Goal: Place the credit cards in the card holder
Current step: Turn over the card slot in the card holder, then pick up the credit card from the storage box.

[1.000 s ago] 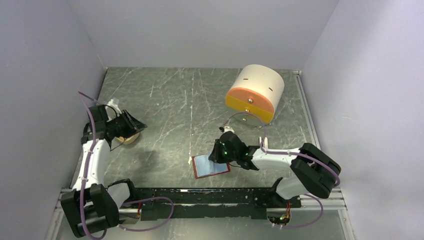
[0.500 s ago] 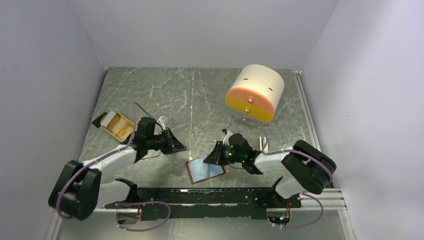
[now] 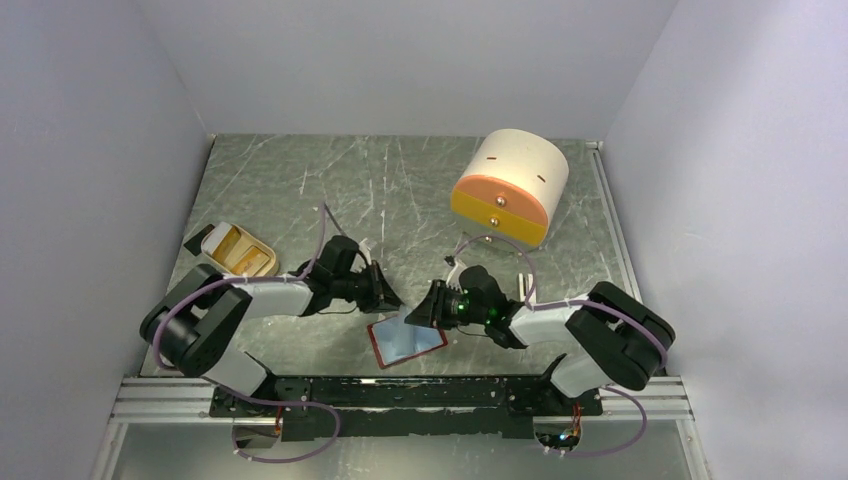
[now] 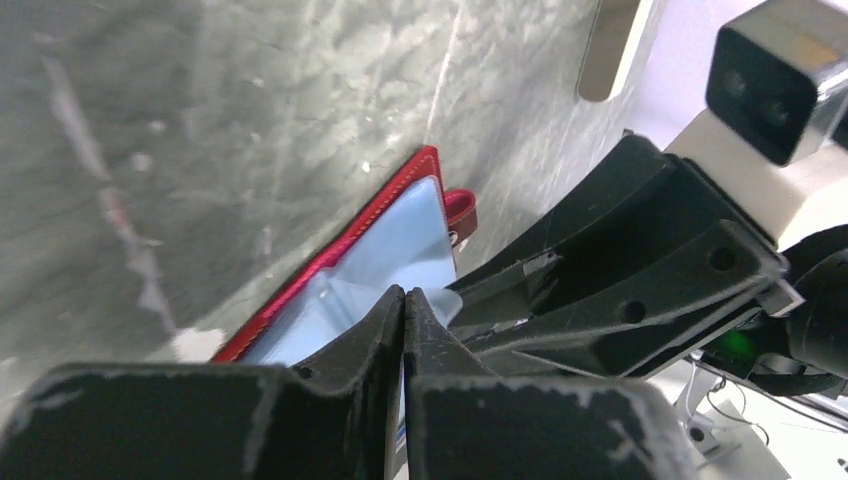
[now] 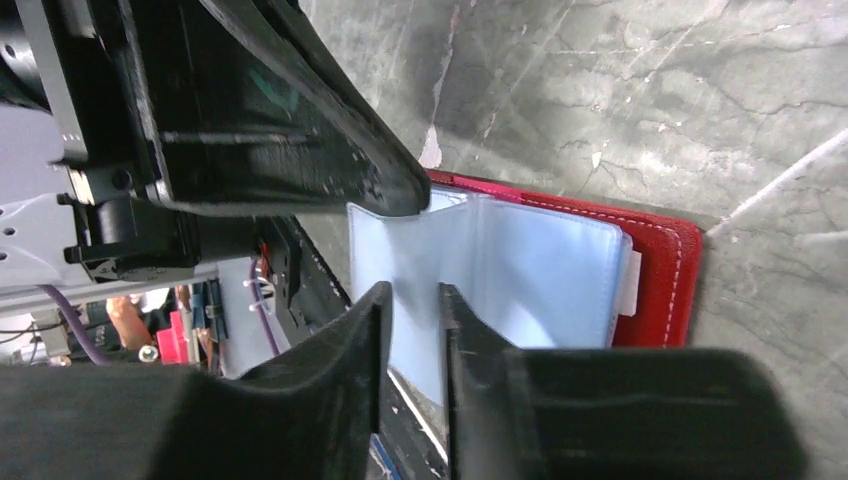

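Note:
The red card holder (image 3: 410, 340) lies open near the table's front edge, its pale blue pockets facing up. It also shows in the left wrist view (image 4: 390, 200) and the right wrist view (image 5: 660, 270). My right gripper (image 3: 432, 307) (image 5: 413, 290) is at its far right corner, partly open around a pale blue pocket leaf. My left gripper (image 3: 388, 298) (image 4: 403, 292) is shut, with its tips against the blue lining; no card shows between them. Yellowish credit cards (image 3: 240, 255) lie in the beige tray (image 3: 215, 238) at the left.
A big cream-and-orange cylinder (image 3: 510, 185) lies on its side at the back right. A small dark flat piece (image 3: 196, 240) lies just left of the tray. The two grippers are almost touching over the holder. A black rail runs along the table's front edge.
My left arm swung from the tray at the left across to the card holder. The holder turned a little and shifted left under my right gripper.

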### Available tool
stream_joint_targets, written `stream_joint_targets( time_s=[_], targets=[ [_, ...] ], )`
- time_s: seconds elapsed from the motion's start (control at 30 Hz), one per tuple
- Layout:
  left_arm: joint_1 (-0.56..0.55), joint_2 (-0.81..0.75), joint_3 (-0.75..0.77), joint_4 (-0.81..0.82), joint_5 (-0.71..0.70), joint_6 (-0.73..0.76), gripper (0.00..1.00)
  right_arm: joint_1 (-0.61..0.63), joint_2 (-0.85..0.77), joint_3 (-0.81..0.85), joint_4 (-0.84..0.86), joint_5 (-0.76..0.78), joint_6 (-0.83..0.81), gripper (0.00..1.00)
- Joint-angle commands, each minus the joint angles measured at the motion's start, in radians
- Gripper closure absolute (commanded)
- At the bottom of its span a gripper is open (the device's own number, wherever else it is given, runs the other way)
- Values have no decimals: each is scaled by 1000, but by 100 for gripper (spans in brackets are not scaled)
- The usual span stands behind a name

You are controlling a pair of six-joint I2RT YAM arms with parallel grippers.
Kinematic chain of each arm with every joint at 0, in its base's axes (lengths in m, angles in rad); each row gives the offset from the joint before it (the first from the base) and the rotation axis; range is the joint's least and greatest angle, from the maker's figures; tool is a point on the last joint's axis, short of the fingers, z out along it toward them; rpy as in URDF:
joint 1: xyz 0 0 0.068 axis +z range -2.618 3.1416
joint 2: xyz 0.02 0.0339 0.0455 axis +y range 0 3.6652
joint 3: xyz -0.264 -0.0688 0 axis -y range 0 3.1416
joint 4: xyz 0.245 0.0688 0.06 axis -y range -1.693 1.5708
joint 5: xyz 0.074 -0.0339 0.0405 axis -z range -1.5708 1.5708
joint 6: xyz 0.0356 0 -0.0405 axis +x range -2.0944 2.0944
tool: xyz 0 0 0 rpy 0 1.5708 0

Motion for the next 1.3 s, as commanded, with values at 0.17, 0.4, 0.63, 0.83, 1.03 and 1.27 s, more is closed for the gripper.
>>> stream_joint_targets(
  time_s=[0.17,0.4,0.63,0.83,1.03,1.27],
  targets=[
    [-151,107,121,119,11,-76,89,-51,-304,17,-374,162,-122,49],
    [-187,182,187,168,32,-94,90,-59,-527,79,-647,264,-200,45],
    [-171,174,355,-117,-17,55,80,-58,-579,87,-712,276,-214,45],
    [-169,202,407,-214,-58,67,82,-58,-635,125,-832,358,-222,44],
    [63,0,496,-620,-299,261,73,-58,-662,114,-858,344,-246,43],
    [386,-168,611,-933,-577,516,67,-59,-710,106,-837,335,-288,40]
  ],
)
